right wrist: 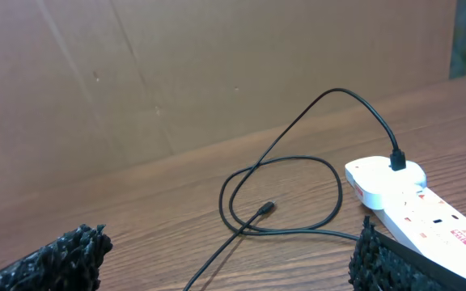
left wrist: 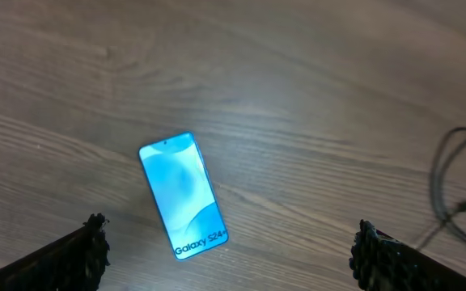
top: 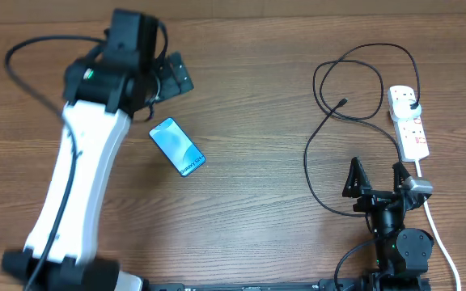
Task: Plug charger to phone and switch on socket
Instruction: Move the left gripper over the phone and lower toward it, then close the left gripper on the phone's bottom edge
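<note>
Both end effectors gape apart, empty. Left end effector (top: 175, 74) hangs at 11 o'clock of the phone (top: 177, 146), which lies screen-up on the bench (top: 249, 202). Right end effector (top: 376, 179) sits at 7 o'clock of the socket (top: 409, 123), where the charger (top: 330, 121) is plugged in.

table (top: 249, 97): wood-grain, matt. phone (left wrist: 183, 196) scrn glossy. socket (right wrist: 427, 212): white plastic, smooth. charger (right wrist: 332, 90) cable: black, matt. right claw (right wrist: 233, 242) pads (right wrist: 71, 255): rough, knobbly.
</note>
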Robot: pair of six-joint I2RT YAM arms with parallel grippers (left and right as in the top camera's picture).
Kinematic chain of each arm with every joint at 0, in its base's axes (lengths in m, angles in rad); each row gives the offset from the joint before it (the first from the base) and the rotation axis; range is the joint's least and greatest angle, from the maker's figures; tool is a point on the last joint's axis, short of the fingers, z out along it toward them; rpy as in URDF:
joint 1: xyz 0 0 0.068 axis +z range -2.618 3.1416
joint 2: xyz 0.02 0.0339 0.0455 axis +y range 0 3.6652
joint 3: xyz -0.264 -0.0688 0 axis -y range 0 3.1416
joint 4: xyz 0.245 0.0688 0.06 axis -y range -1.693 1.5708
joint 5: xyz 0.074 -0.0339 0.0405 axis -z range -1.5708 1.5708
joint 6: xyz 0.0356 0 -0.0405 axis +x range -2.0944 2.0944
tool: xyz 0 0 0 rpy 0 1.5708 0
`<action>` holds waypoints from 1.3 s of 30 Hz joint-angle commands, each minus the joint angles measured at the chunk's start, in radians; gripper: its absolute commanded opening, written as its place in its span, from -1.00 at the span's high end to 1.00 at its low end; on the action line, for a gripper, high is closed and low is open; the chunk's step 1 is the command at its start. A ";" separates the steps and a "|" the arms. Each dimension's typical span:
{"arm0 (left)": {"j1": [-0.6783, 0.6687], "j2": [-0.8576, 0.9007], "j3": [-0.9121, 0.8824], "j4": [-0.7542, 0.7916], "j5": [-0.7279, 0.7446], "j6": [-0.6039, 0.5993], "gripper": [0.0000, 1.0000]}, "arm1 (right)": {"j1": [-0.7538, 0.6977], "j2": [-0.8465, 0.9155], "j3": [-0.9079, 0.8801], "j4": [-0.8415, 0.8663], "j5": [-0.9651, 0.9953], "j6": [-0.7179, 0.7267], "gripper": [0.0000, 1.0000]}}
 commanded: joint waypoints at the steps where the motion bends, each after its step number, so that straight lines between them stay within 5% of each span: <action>1: -0.001 0.100 0.040 -0.031 -0.003 -0.068 -1.00 | -0.003 -0.006 -0.011 0.006 -0.002 -0.008 -1.00; 14: -0.001 0.272 0.039 -0.045 0.059 -0.038 -0.99 | -0.003 -0.006 -0.011 0.006 -0.002 -0.008 -1.00; 21: 0.002 0.332 0.033 -0.109 -0.039 -0.204 -0.99 | -0.003 -0.006 -0.011 0.006 -0.002 -0.008 -1.00; 39: 0.002 0.486 -0.025 -0.082 0.014 -0.205 -0.99 | -0.003 -0.006 -0.011 0.006 -0.002 -0.008 -1.00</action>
